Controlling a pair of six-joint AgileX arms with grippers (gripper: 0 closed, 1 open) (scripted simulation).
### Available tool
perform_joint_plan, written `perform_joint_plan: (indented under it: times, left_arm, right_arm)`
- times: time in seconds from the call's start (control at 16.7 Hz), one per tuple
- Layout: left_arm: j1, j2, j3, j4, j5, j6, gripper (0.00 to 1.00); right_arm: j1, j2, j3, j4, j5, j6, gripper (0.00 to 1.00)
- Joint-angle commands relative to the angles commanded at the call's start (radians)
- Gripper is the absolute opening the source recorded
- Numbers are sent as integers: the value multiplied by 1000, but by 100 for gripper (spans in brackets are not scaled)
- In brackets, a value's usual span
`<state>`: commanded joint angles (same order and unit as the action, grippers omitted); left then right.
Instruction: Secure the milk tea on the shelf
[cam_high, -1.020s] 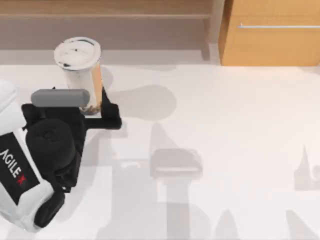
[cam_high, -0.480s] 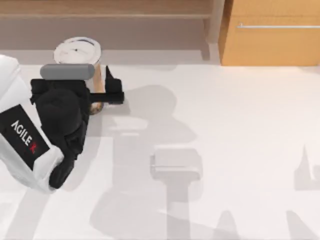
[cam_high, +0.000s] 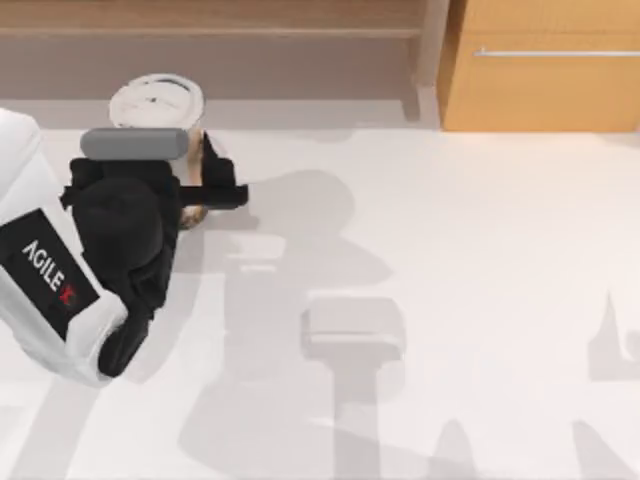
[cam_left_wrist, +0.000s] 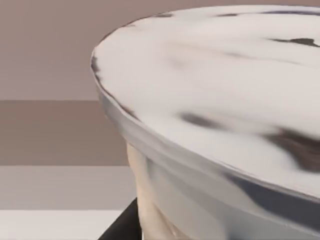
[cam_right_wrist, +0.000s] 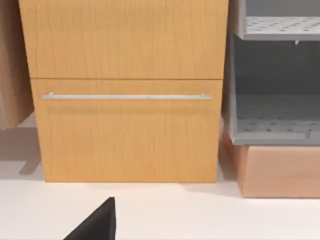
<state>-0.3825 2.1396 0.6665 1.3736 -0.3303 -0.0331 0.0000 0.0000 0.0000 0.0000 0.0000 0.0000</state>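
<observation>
Milk tea (cam_high: 157, 100): upright on table (cam_high: 450, 250), far left, just before shelf (cam_high: 210, 20). Left gripper (cam_high: 195, 185): clamped around cup body below white lid (cam_left_wrist: 225, 100). Right arm: parked facing cabinet (cam_right_wrist: 125, 90).

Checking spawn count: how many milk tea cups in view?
1. The milk tea stands at the table's far left, before the shelf, with the left pincer at it. Nothing suggests another hidden.

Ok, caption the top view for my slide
Left gripper around the milk tea at the table's back left, below the shelf.
</observation>
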Motion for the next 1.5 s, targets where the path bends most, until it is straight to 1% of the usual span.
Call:
perform_joint_plan:
  times: [0.42,0.48,0.96,1.26,1.5]
  left_arm:
    - [0,0,0,0,0,0,2]
    - [0,0,0,0,0,0,0]
    - [-2,-1,-1,0,0,1,0]
    - [-2,-45,-3,-41,-1,2,0]
    - [-2,-43,-2,-41,-1,3,0]
  right_arm:
    - [0,0,0,0,0,0,100]
    - [0,0,0,0,0,0,100]
    - [0,0,0,0,0,0,100]
    - [0,0,0,0,0,0,100]
    - [0,0,0,0,0,0,100]
